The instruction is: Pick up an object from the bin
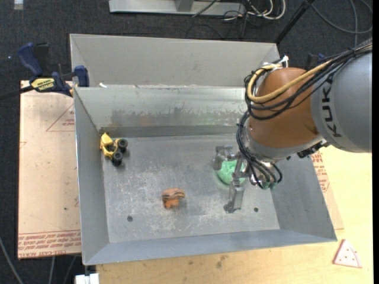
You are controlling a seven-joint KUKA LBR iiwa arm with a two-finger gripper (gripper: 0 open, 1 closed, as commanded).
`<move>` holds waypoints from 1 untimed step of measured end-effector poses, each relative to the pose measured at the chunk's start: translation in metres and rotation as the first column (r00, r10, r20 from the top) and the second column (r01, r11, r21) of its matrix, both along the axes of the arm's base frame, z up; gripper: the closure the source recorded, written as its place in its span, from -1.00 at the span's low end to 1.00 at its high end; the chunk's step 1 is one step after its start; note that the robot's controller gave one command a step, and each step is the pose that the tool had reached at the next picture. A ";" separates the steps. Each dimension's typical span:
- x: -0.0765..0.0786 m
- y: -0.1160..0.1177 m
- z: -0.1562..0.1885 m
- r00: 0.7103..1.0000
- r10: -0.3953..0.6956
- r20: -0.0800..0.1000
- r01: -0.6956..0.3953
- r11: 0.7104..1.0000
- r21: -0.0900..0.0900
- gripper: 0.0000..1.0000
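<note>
1. Gripper [228,181]: spread. I see one metal finger [233,199] reaching down to the bin floor and the other [222,154] on the opposite side of a green thing. Nothing is pinched.
2. Green thing [225,171]: small, rounded, pale green, and the thing nearest the hand. It lies on the floor between the two spread fingers, partly under the wrist. I cannot tell whether either finger touches it.
3. Orange-brown thing [173,199]: a small lump on the floor, apart from the hand on the side away from the arm and nearer to the lower finger than to the upper one.
4. Yellow toy [111,147]: a yellow body with black wheels. It sits well apart from the hand, at the foot of the wall farthest from it.
5. Orange cover [284,111]: rounded, directly above the hand, with yellow and black cables [260,87] looped over it.
6. Arm [349,105]: a grey link behind the cover. I read the dark letters "KUK" on it, and the rest of the word is not legible to me.
7. Bin [177,241]: grey metal with sloping walls and a scuffed floor. I read no writing on it.
</note>
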State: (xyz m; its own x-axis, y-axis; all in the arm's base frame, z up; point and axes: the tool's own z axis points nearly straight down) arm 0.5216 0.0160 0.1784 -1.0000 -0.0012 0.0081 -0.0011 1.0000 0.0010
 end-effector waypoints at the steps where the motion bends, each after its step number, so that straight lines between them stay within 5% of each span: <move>1: 0.002 0.000 0.004 1.000 -0.001 0.008 0.001 1.000 0.000 -1.00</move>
